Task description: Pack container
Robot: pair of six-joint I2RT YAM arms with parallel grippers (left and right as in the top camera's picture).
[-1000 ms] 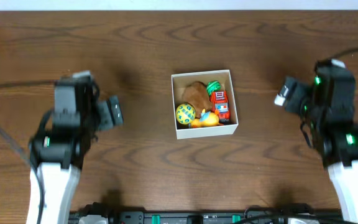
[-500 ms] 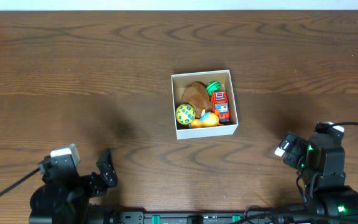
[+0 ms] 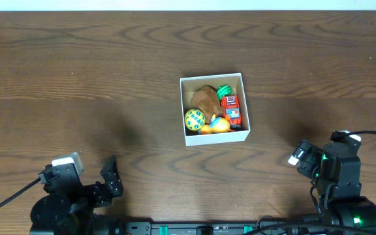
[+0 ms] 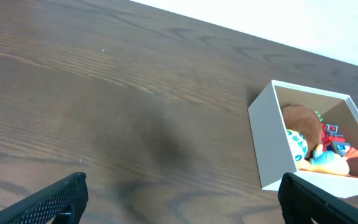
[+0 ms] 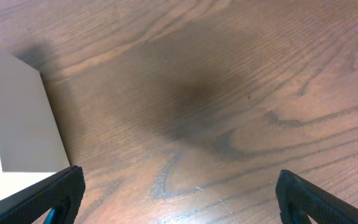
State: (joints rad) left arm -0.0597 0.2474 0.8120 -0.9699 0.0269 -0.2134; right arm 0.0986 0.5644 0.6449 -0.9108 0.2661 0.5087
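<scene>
The container (image 3: 215, 138), a small white cardboard box, sits at the table's middle. It holds a brown plush toy (image 3: 205, 98), a red toy truck (image 3: 231, 109), a yellow-green ball (image 3: 194, 119), an orange and blue toy (image 3: 219, 125) and a green piece (image 3: 224, 89). It also shows in the left wrist view (image 4: 268, 146) and the right wrist view (image 5: 20, 118). My left gripper (image 4: 182, 198) is open and empty at the near left edge. My right gripper (image 5: 179, 196) is open and empty at the near right edge. Both are far from the container.
Bare dark wood table (image 3: 109, 78) surrounds the container. A black bar with green marks (image 3: 201, 228) runs along the near edge between the arm bases.
Both arms have pulled back from beside the container to the near edge of the table. In the last half second they barely moved. The container and toys stayed put.
</scene>
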